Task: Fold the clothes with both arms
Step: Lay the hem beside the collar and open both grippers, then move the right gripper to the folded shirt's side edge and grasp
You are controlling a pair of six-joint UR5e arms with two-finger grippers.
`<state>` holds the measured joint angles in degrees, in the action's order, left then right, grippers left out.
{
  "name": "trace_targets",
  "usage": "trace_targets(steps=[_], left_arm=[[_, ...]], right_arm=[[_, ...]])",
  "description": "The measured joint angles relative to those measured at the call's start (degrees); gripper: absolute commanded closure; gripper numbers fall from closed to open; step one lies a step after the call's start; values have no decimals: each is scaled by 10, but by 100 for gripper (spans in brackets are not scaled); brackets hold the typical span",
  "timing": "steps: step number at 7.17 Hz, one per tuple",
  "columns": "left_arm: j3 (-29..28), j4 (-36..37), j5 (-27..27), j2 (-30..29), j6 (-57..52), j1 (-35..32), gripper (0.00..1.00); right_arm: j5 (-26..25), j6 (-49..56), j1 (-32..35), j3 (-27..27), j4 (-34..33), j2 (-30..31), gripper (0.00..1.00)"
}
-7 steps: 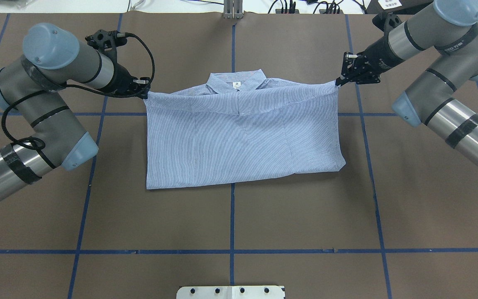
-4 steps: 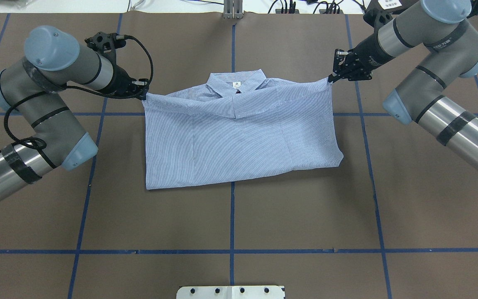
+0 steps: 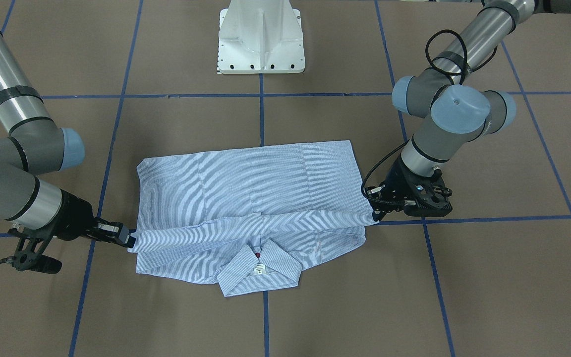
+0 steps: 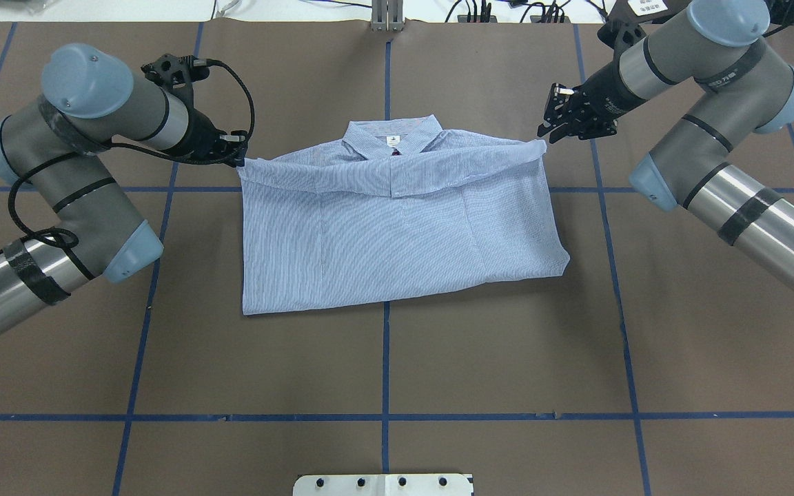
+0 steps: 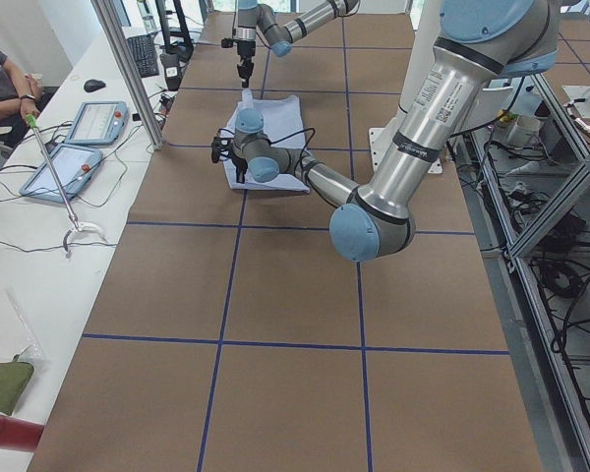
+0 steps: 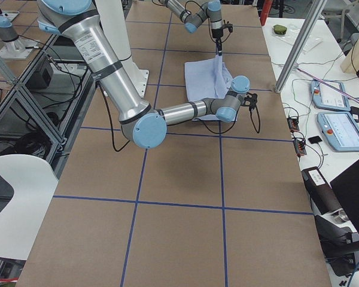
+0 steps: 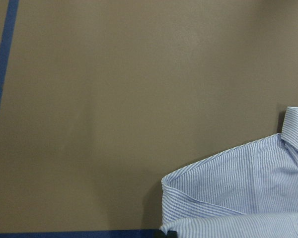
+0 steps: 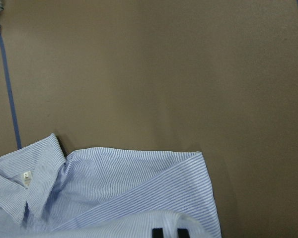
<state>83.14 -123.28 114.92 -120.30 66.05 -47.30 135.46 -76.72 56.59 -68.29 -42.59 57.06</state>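
The striped button-up shirt (image 4: 397, 234) lies folded at the centre of the brown table (image 4: 507, 358). Its collar (image 4: 362, 138) and white neck label (image 4: 392, 140) are on the far side from the robot. The left gripper (image 4: 240, 160) pinches the shirt's far left corner, fingers pressed together on the cloth. The right gripper (image 4: 547, 132) hangs just beyond the far right corner, its two fingertips (image 8: 159, 232) spread, with the cloth lying beneath them.

We found a robotics lab, table (image 4: 507, 344) taped with a blue grid (image 4: 385, 365), teach pendants (image 5: 94, 122) on a side table (image 5: 39, 256), aluminium framing (image 5: 130, 79).
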Motion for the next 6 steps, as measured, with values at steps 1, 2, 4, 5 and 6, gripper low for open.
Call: trace_targets(steps=[1,2,4,5,6], left_arm=[[0,0,0,-3,2,0,1],[1,2,0,-5,3,-3,1],[7,7,5,-6,3,-12,1],[18,8,14,-4,4,-16,1],[30,12,21,-1,8,-18,1]], right_arm=[[-2,-1,-2,-2,1,1,0],[-1,-2,-3,-6,3,3,0],[2,-6,-14,-45,5,33,0],[2,-8,-26,-77,5,62,0],[-2,-9,-44,-108,5,94,0]])
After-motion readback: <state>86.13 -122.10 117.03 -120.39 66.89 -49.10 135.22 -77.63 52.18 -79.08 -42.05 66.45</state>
